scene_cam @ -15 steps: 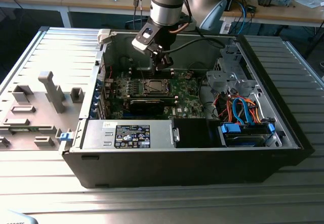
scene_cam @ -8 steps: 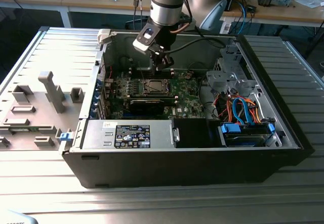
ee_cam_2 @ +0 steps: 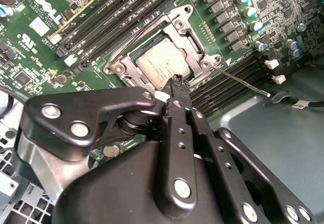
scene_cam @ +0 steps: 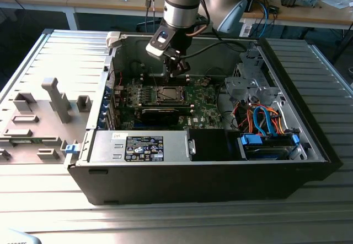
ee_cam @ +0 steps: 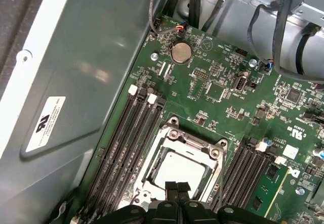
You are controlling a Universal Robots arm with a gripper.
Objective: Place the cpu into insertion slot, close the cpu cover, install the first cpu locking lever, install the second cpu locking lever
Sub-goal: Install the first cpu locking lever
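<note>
The cpu [ee_cam_2: 159,64] [ee_cam: 177,167] lies flat in the insertion slot [scene_cam: 168,94] in the middle of the green motherboard, its silvery-tan top showing. The silver cpu cover [ee_cam_2: 188,38] [ee_cam: 195,142] lies down around it, framing the chip through its window. A thin metal locking lever [ee_cam_2: 240,79] sticks out from one corner of the socket, slanting away over the memory slots. My gripper [scene_cam: 177,70] [ee_cam_2: 177,82] [ee_cam: 176,186] is shut with nothing held, and its tips hover at the socket's edge, just over the rim of the cover.
The board sits inside an open computer case [scene_cam: 309,139]. Long black memory slots [ee_cam: 134,133] flank the socket on both sides. The grey case wall [ee_cam: 76,82] rises close beside them. Bundled cables [scene_cam: 262,120] and a drive bay are at the exterior view's right.
</note>
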